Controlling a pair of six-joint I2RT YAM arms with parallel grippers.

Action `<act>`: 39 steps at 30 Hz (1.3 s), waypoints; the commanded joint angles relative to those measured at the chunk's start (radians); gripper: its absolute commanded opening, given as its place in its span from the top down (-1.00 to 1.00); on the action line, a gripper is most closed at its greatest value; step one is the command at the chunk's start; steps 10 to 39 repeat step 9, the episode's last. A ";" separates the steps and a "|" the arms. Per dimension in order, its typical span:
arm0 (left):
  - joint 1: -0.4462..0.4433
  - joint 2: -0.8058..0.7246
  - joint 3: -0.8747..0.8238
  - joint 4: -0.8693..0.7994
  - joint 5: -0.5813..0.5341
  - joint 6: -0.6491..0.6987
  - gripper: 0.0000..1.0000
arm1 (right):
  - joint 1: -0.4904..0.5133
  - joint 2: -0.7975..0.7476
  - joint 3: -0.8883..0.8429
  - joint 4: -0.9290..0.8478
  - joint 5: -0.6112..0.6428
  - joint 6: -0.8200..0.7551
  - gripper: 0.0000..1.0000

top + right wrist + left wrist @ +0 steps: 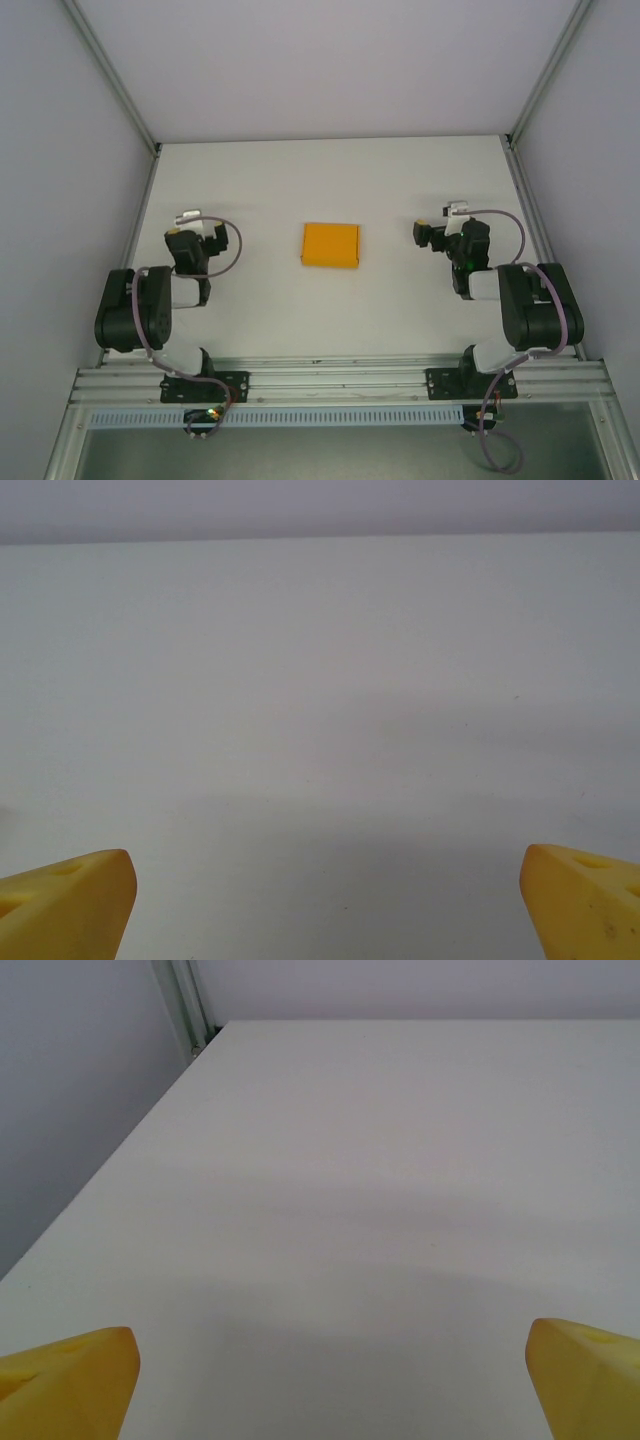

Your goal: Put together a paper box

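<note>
At the far left, a pale enclosure wall (60, 150) rises beside the white table (330, 180), with an aluminium frame post (110, 70) running up its corner. The left wrist view catches that same post (185, 1005) at the table's (400, 1160) far left corner.

The left arm (135, 310) sits folded near the front rail (340, 380), and its end effector (185, 238) points away from the base toward the back of the table. In the left wrist view this end effector (328, 1385) is released: its two yellow fingertips (65, 1380) stand wide apart at the lower corners, with bare table surface between them.

The paper box (331, 245) lies flat near the middle of the table, between the two arms and well apart from both. It is a small, compact, bright orange rectangle, its long sides running left to right.

To the right of the box, the right end effector (430, 233) faces the back of the table, a cable looping over the wrist. In the right wrist view the right end effector (325, 905) is likewise released, its yellow fingertips (585, 900) spread to the lower corners over bare table (320, 680). The right arm (530, 305) is folded near the front rail at the far right.
</note>
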 commanded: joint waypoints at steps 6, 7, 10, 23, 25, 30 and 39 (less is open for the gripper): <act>-0.001 -0.009 0.001 -0.002 -0.027 0.016 -1.00 | 0.011 -0.001 0.010 0.009 0.041 0.018 -0.99; -0.001 -0.008 0.002 -0.003 -0.029 0.016 -1.00 | 0.011 -0.002 0.010 0.010 0.042 0.018 -0.99; -0.003 -0.009 0.002 -0.003 -0.031 0.018 -1.00 | 0.012 -0.003 0.011 0.009 0.042 0.018 -0.99; -0.003 -0.009 0.002 -0.003 -0.031 0.018 -1.00 | 0.012 -0.003 0.011 0.009 0.042 0.018 -0.99; -0.003 -0.009 0.002 -0.003 -0.031 0.018 -1.00 | 0.012 -0.003 0.011 0.009 0.042 0.018 -0.99; -0.003 -0.009 0.002 -0.003 -0.031 0.018 -1.00 | 0.012 -0.003 0.011 0.009 0.042 0.018 -0.99; -0.003 -0.009 0.002 -0.003 -0.031 0.018 -1.00 | 0.012 -0.003 0.011 0.009 0.042 0.018 -0.99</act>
